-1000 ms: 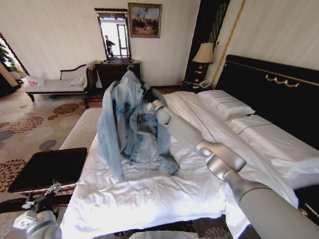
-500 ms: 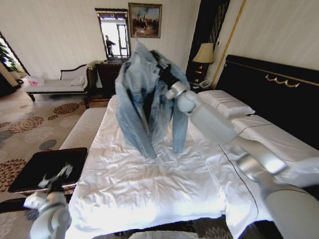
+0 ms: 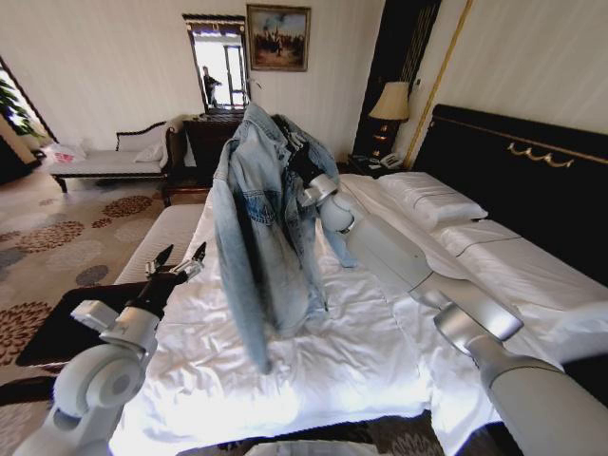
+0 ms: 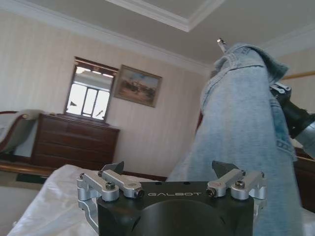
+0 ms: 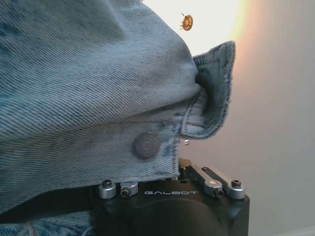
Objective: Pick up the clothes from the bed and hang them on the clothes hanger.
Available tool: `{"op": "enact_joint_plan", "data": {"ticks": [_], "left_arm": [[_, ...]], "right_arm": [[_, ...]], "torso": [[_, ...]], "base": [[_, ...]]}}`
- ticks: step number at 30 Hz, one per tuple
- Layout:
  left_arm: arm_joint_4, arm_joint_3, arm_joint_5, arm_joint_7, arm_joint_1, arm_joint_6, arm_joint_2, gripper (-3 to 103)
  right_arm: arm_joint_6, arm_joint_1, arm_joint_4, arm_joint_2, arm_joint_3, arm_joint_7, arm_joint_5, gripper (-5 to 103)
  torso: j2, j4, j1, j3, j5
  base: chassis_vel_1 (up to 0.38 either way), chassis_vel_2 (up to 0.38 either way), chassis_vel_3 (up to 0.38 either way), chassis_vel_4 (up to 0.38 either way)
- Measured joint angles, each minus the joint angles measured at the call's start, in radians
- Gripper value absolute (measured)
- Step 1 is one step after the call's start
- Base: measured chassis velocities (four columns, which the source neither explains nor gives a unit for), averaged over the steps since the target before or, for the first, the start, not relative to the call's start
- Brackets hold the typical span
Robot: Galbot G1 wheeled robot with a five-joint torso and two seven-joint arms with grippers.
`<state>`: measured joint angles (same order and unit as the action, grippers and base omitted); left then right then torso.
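"GALBOT" on both gripper bodies; one light-blue faded denim jacket [image 3: 266,218], frame centre, clamped by right gripper [image 3: 296,152] above white-sheeted bed [image 3: 313,361]; left gripper [image 3: 176,263], lower left, fingers spread wide, empty

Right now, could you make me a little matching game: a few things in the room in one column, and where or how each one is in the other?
Things:
1. denim jacket
2. left gripper
3. right gripper
4. table lamp

States:
A. open, holding nothing, beside the jacket
B. standing by the black headboard
C. hanging in the air above the bed
D. shut on the top of the jacket

Pairs: 1-C, 2-A, 3-D, 4-B
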<state>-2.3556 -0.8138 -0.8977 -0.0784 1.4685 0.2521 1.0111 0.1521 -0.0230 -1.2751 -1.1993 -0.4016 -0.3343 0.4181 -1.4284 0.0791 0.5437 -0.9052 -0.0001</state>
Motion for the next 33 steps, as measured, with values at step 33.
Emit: {"op": "enact_joint_plan", "data": {"ticks": [33], "left_arm": [[0.06, 0.069, -0.249, 0.061, -0.178, 0.057, -0.284, 100]], "right_arm": [[-0.018, 0.036, 0.048, -0.114, -0.012, -0.031, 0.022, 24]], "torso": [[0.0, -0.0003, 0.0, 0.0, 0.0002]], "base": [[0.0, 0.0, 0.0, 0.0]]}}
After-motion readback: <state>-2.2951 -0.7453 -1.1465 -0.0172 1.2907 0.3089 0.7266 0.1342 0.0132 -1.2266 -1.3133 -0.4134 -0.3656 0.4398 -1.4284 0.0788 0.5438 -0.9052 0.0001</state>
